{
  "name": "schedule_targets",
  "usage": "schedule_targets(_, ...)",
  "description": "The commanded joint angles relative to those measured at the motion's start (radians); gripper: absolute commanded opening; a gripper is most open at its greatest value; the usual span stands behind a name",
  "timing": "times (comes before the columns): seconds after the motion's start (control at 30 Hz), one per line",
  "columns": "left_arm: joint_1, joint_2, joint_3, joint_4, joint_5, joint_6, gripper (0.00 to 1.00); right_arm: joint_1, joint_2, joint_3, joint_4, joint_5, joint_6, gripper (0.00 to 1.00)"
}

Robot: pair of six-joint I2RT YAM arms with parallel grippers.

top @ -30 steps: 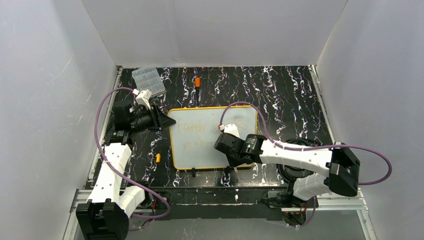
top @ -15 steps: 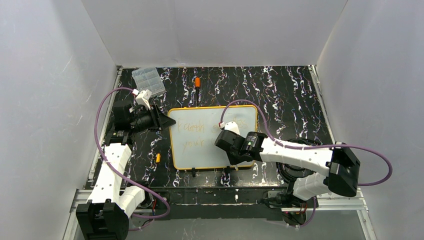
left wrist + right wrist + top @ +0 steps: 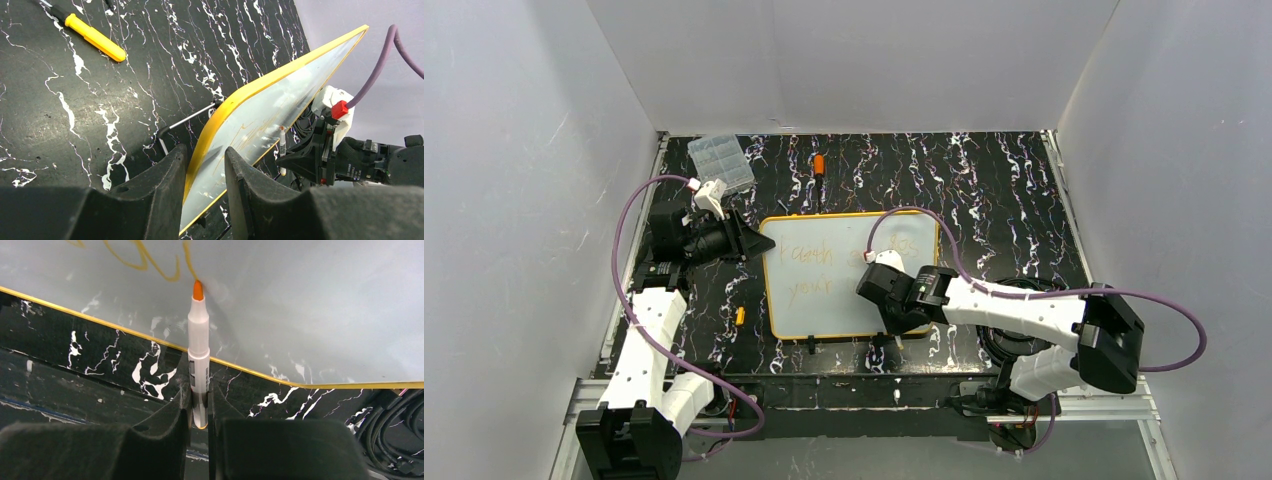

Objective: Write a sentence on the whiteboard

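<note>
- Since a second ago the right wrist has slid a little toward 4 o'clock over the whiteboard (image 3: pixel 844 315). The left arm and the board itself have not shifted.
- I see the right jaws closed tight on the marker (image 3: pixel 198 340). They grip low on its white barrel, and the orange tip points away from them at the board.
- That tip sits at the tail of an orange stroke. It looks to be touching the surface, though I cannot tell how hard it presses.
- The left jaws are clamped on the board's yellow rim near its 10 o'clock corner, one finger on either side of the edge. The board lies mid-bench (image 3: pixel 984 190).
- The sentence (image 3: pixel 809 258) runs in two faint orange lines starting from the board's 9 o'clock side. The upper line reaches toward 2 o'clock. The lower line shows one word, and the right wrist hides anything after it.
- I judge the step in hand to be writing the second line, just past its first word, so the text is likely more than half done.
- The next move calls for keeping the tip lightly on the surface and drawing it toward 3 o'clock in small strokes. The left hold has to stay firm so the board does not skate, and the yellow rim at 5 o'clock is close.
</note>
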Motion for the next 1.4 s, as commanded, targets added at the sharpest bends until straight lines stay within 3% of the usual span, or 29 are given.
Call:
schedule_targets(0.0, -0.003, -0.028, 0.005, -0.012, 0.017, 0.007, 0.32, -0.006, -0.037, -0.021, -0.011, -0.021, 0.024, 0.01)
schedule_targets(0.53, -0.003, -0.030, 0.005, -0.011, 0.017, 0.007, 0.32, -0.010, -0.075, 0.058, -0.090, 0.087, 0.014, 0.01)
schedule_targets(1.37, -0.003, -0.033, 0.005, -0.011, 0.018, 0.007, 0.31, -0.047, -0.016, 0.005, -0.018, -0.079, -0.024, 0.01)
